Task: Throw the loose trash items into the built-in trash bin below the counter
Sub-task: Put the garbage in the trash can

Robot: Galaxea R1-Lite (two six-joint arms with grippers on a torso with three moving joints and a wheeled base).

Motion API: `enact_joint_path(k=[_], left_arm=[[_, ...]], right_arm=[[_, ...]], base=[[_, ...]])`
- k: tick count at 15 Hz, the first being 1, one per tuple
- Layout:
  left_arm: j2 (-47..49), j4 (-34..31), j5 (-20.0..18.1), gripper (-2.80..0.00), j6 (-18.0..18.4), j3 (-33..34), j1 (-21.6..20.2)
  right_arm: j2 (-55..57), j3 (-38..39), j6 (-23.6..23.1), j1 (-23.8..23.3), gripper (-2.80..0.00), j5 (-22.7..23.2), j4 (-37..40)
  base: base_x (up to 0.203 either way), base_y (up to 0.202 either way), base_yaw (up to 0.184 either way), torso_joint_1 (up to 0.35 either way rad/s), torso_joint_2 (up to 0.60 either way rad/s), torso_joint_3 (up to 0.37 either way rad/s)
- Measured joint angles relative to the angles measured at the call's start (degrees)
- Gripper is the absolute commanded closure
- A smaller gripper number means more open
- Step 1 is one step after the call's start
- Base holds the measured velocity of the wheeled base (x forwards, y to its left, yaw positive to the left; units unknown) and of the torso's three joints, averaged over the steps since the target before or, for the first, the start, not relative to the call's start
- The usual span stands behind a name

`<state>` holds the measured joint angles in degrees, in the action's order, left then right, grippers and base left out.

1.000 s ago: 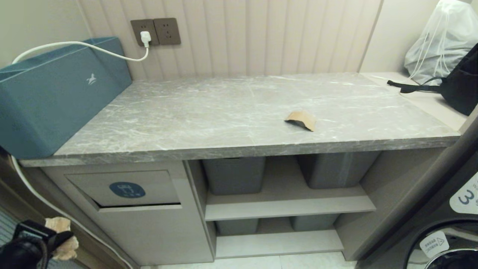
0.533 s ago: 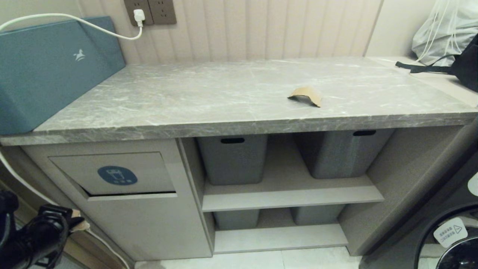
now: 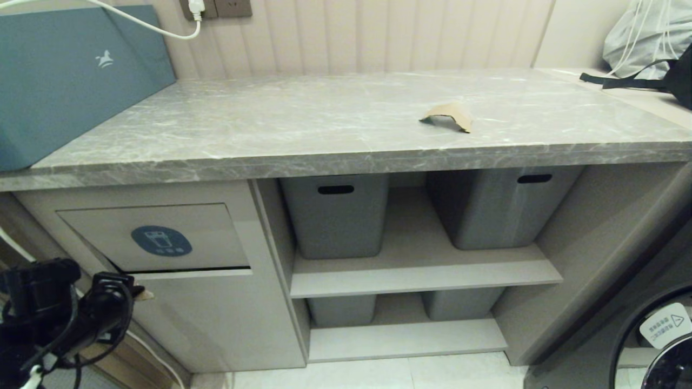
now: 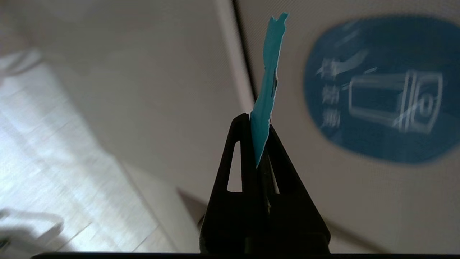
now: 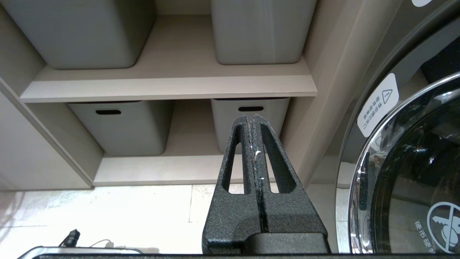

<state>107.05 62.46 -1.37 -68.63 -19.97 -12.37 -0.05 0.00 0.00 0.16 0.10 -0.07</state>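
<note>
Head view: the left gripper point(image 3: 138, 294) sits low at near left, just under the trash flap point(image 3: 157, 237); a tan scrap point(image 3: 447, 115) lies on the counter point(image 3: 303, 124). Left wrist view: it pinches a teal-faced scrap point(image 4: 266, 93) (edge-on). Right wrist view: the right gripper point(image 5: 253, 122) is closed, empty.

The flap point(image 3: 154, 237) is fronted by open floor space; a narrow dark gap is seen along its lower edge. At 2 o'clock, shelf bays are filled by tubs point(image 3: 335, 216).
</note>
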Motion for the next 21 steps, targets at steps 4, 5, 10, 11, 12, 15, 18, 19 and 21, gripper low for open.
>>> enact_joint_path(k=[4, 5, 10, 11, 12, 15, 18, 19, 21], left_arm=[[10.2, 7.5, -0.1, 0.0, -2.5, -10.2, 0.1], [12.0, 7.6, -0.1, 0.0, -4.3, -12.8, 0.5], [18.2, 8.1, 0.1, 0.0, -9.1, -20.5, 1.9], [18.9, 8.2, 0.1, 0.0, -9.7, -22.0, 1.9], [19.4, 8.1, 0.1, 0.0, -10.1, -23.2, 1.9], [20.3, 7.6, 0.1, -2.8, -10.7, -25.1, 2.3], [20.5, 7.4, 0.1, -2.8, -11.6, -26.3, 3.0], [20.5, 7.3, 0.2, -2.8, -11.8, -26.6, 3.2], [20.5, 7.4, 0.5, -2.8, -12.8, -27.5, 3.7]], right_arm=[[0.0, 0.0, 0.0, 0.0, 0.0, 0.0, 0.0], [0.0, 0.0, 0.0, 0.0, 0.0, 0.0, 0.0], [0.0, 0.0, 0.0, 0.0, 0.0, 0.0, 0.0], [0.0, 0.0, 0.0, 0.0, 0.0, 0.0, 0.0], [0.0, 0.0, 0.0, 0.0, 0.0, 0.0, 0.0], [0.0, 0.0, 0.0, 0.0, 0.0, 0.0, 0.0], [0.0, 0.0, 0.0, 0.0, 0.0, 0.0, 0.0], [0.0, 0.0, 0.0, 0.0, 0.0, 0.0, 0.0], [0.0, 0.0, 0.0, 0.0, 0.0, 0.0, 0.0]], base=[[0.0, 0.0, 0.0, 0.0, 0.0, 0.0], [0.0, 0.0, 0.0, 0.0, 0.0, 0.0], [0.0, 0.0, 0.0, 0.0, 0.0, 0.0], [0.0, 0.0, 0.0, 0.0, 0.0, 0.0], [0.0, 0.0, 0.0, 0.0, 0.0, 0.0], [0.0, 0.0, 0.0, 0.0, 0.0, 0.0], [0.0, 0.0, 0.0, 0.0, 0.0, 0.0], [0.0, 0.0, 0.0, 0.0, 0.0, 0.0], [0.0, 0.0, 0.0, 0.0, 0.0, 0.0]])
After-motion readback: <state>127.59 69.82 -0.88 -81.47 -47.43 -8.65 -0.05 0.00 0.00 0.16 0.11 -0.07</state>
